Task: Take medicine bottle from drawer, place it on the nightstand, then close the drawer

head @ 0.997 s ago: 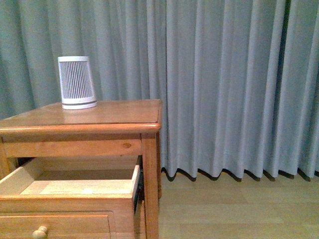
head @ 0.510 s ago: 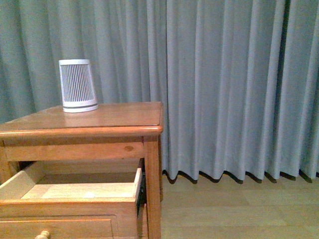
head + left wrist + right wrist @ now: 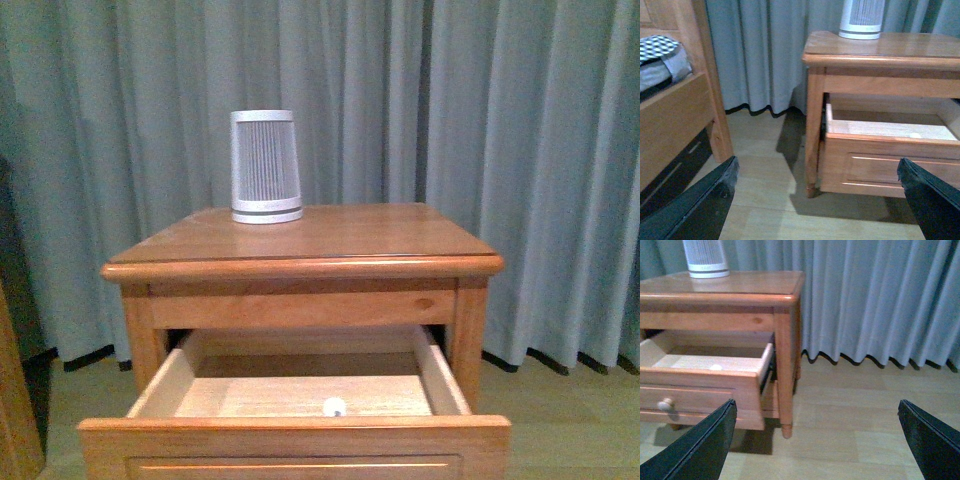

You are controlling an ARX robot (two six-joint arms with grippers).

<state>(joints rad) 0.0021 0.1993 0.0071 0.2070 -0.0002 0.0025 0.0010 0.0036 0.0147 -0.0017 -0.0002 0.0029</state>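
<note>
Drawer (image 3: 296,436) of the nightstand (image 3: 300,262) is pulled well out, and its front panel runs along the bottom edge of the front view. Medicine bottle (image 3: 334,406) is inside it, on the drawer floor just behind the front panel and about mid-width. Only its round white top shows. Both wrist views show it as a small pale spot on the drawer floor, too small for detail.

Ribbed white-grey cylinder (image 3: 266,166) stands upright on the nightstand top, toward the back and left of centre, well apart from the bottle. Round wooden knob (image 3: 665,404) shows on the drawer front in the right wrist view. Grey curtain (image 3: 520,150) hangs behind the nightstand, reaching down to the wood floor (image 3: 855,430). Bed frame (image 3: 680,115) stands beside the nightstand in the left wrist view, with checkered bedding (image 3: 657,50) on top.

Left gripper (image 3: 816,164): fingers (image 3: 700,205) spread wide with nothing between them. It is low over the floor, facing the nightstand's side and the drawer, short of both and touching nothing.

Right gripper (image 3: 816,402): fingers (image 3: 930,440) also spread wide and holding nothing. It is low over the floor, facing the nightstand's other front corner and clear of it.
</note>
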